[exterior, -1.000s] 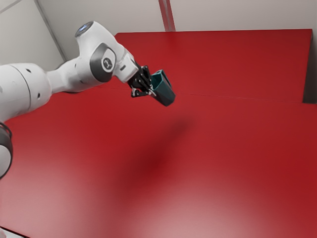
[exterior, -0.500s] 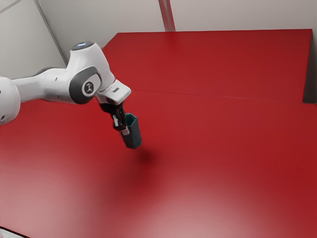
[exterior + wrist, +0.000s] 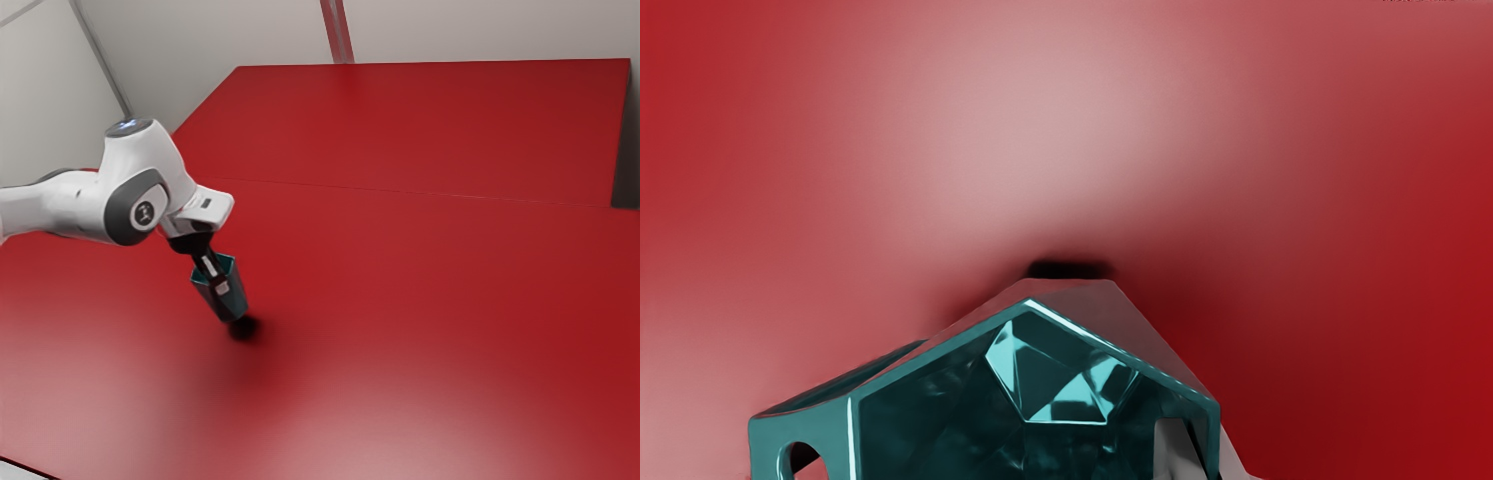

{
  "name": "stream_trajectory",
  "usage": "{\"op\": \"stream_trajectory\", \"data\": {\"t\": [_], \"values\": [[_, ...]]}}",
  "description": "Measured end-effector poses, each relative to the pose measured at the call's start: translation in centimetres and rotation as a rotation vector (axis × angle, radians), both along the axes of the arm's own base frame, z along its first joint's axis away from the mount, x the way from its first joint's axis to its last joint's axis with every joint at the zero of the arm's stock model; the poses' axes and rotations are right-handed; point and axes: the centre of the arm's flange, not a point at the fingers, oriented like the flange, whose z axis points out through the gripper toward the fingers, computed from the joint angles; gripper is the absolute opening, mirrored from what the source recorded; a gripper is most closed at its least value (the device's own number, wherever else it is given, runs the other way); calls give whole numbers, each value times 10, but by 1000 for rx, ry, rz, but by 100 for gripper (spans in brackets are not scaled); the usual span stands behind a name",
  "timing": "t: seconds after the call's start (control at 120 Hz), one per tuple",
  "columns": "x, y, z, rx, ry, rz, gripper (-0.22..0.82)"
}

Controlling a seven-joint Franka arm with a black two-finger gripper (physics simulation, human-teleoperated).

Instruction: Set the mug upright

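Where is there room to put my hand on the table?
Bare red table stretches from the mug to the exterior view's right edge, and back toward the pale wall. It's crowded at the mug, where the pincer holds it.

Hand (image 3: 219, 283) and mug (image 3: 234, 302) lower, nearer tabletop (image 3: 400, 320), farther toward exterior view's left.

Arm's (image 3: 150, 163) mostly smooth white plastic-looking stuff. Right above the black end effector (image 3: 220, 285) there's a white housing (image 3: 188, 216) with a small dark rectangle (image 3: 206, 203). Farther up: chunky dark grey band (image 3: 121, 218), round logo badge (image 3: 144, 213), grey cap (image 3: 118, 130) with a bluish-white marking (image 3: 128, 124).
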Motion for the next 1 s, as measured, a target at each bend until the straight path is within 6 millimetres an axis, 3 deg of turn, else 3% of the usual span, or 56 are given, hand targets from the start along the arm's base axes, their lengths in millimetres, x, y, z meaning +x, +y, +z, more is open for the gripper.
{"op": "stream_trajectory", "data": {"t": [0.358,1.0], "values": [[6,26,-20,11,20,202,-18],[3,25,-48,23,56,334,-18]]}}
